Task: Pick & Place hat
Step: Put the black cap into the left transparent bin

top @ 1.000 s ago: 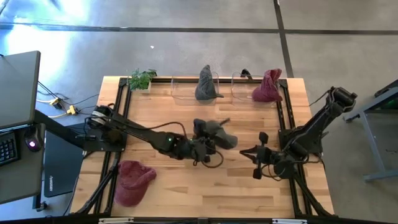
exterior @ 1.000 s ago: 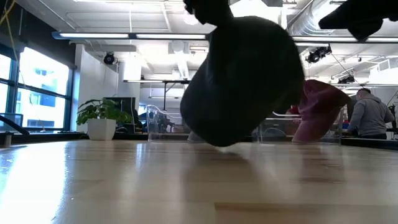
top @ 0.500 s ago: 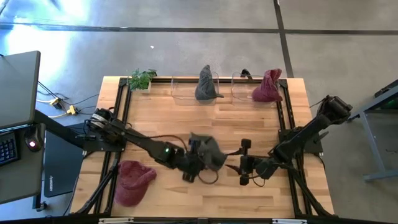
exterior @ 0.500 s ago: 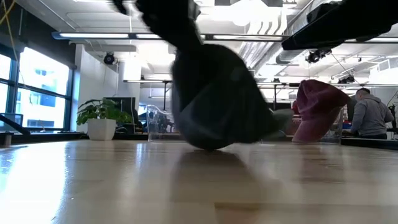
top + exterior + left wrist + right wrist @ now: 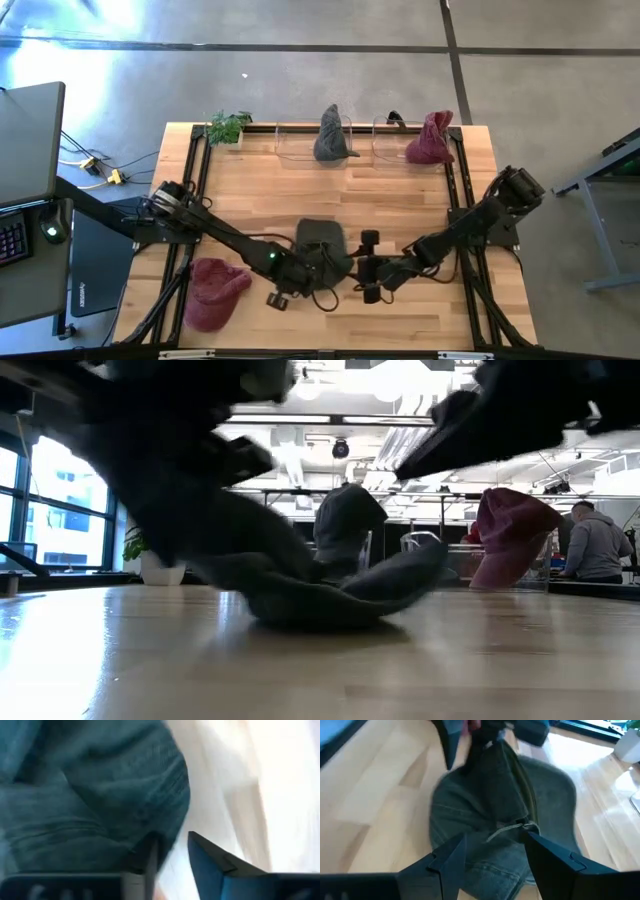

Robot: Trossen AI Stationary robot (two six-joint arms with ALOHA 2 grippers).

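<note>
A: Dark green hat (image 5: 322,243) lies slumped on the table (image 5: 400,190), near its front middle. Soft cloth, light, stiff only in the curved brim; the crown folds wherever pressed.

B: Grippers?

A: Right gripper (image 5: 367,267) beside the hat, fingers spread, nothing between them. Left gripper (image 5: 283,290) at the crown's edge, jaws parted, cloth against one finger; gripped or not, can't tell.

B: Best hold?

A: Likely a bunched fold or the brim (image 5: 555,790).

No text, label, brand, number or sign can be read in any view, except the Lenovo name on the black laptop at the left.
</note>
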